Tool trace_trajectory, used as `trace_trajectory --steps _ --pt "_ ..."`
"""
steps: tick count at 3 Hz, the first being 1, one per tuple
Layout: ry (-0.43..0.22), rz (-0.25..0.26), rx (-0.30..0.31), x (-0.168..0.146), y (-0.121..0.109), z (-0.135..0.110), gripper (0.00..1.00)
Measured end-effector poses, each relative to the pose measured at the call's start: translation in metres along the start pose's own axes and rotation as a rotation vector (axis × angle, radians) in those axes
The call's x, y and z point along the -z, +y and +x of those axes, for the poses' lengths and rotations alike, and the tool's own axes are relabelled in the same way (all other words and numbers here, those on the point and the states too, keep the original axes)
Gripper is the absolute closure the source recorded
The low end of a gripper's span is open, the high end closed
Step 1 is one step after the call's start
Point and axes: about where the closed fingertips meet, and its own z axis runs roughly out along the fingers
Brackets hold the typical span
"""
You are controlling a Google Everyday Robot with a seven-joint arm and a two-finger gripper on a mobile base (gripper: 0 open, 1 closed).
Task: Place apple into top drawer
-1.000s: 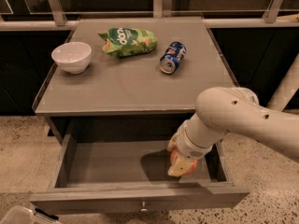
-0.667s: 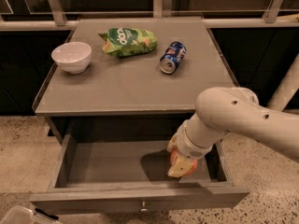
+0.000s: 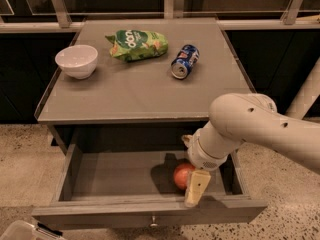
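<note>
Grey and pulled fully out, the top drawer (image 3: 71,170) hangs open below the cabinet top (image 3: 140,96), its flat front panel nearest the camera with a small metal knob (image 3: 152,219) at the centre. Inside, the apple (image 3: 182,176) rests on the drawer floor towards the right side, close to the front panel, red-orange with a dark shadow spreading to its left.

The white arm (image 3: 260,124) reaches in from the right and bends down into the drawer. Its gripper (image 3: 190,170) sits right over the apple, with 1 cream finger (image 3: 197,186) just beside the fruit on its right and the tip of the other showing near the back of the drawer. The jaws seem spread wider than the apple, so it looks released rather than clamped, though the wrist hides part of the gap.

On the cabinet top lie 3 things, well apart from the drawer: a white bowl (image 3: 76,60) at the left, a green snack bag (image 3: 137,44) behind the middle, and a blue soda can (image 3: 185,61) lying on its side to the bag's right
</note>
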Motion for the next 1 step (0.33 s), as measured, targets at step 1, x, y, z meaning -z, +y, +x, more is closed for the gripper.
trace_trajectory --steps 1 --pt "0.000 0.000 0.000 0.0000 0.0000 0.0000 0.00"
